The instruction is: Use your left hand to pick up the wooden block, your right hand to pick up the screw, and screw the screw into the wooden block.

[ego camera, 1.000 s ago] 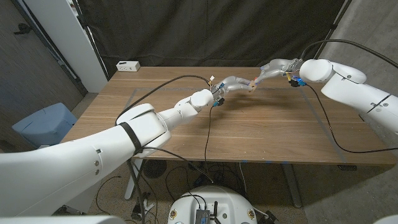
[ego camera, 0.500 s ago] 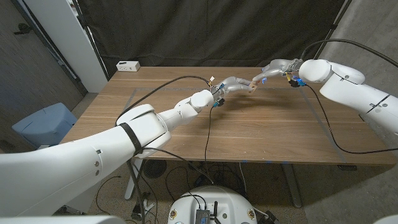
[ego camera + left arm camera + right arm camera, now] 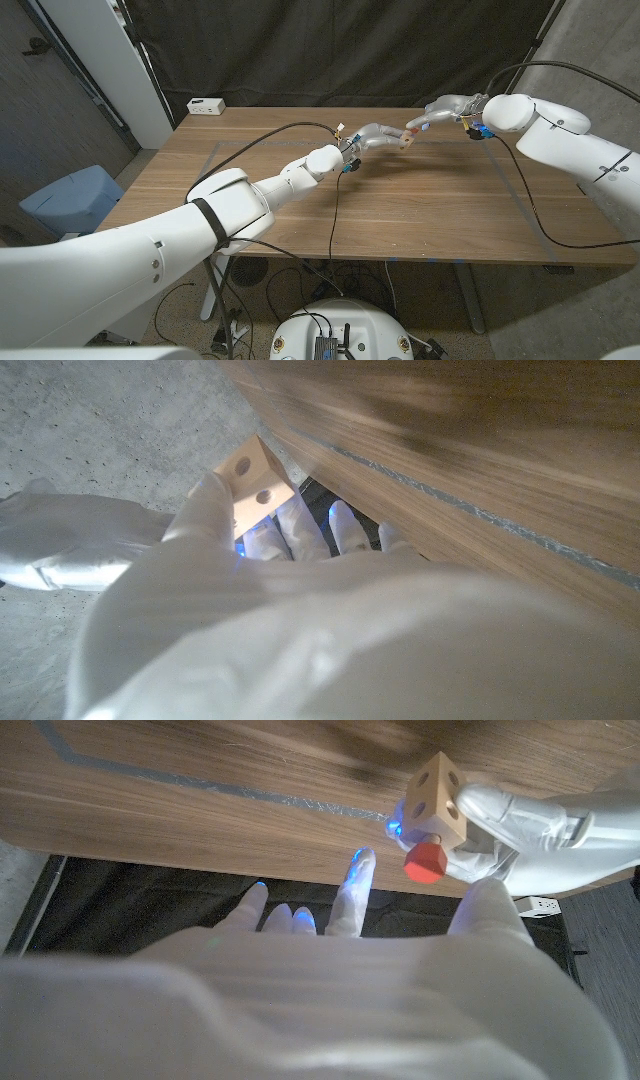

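Observation:
Above the table's far middle, my left hand [image 3: 375, 136] grips the pale wooden block [image 3: 407, 141], a cube with round holes [image 3: 255, 475]. In the right wrist view the block [image 3: 435, 788] sits in the left hand's fingers [image 3: 520, 815], and a screw with a red hexagonal head [image 3: 425, 861] sticks out of its near face. My right hand [image 3: 440, 108] hovers close beside the block from the right. Its fingers [image 3: 352, 885] are spread around the red head and I see none of them touching it.
A small white box [image 3: 206, 105] lies at the table's back left corner. Grey tape lines [image 3: 200, 785] mark the wooden table [image 3: 420, 210]. A black cable [image 3: 335, 215] trails from the left wrist across the table. A blue bin [image 3: 70, 198] stands on the floor at the left.
The right hand's fingertips have drawn slightly up and away from the block. The left hand holds the block in the same place.

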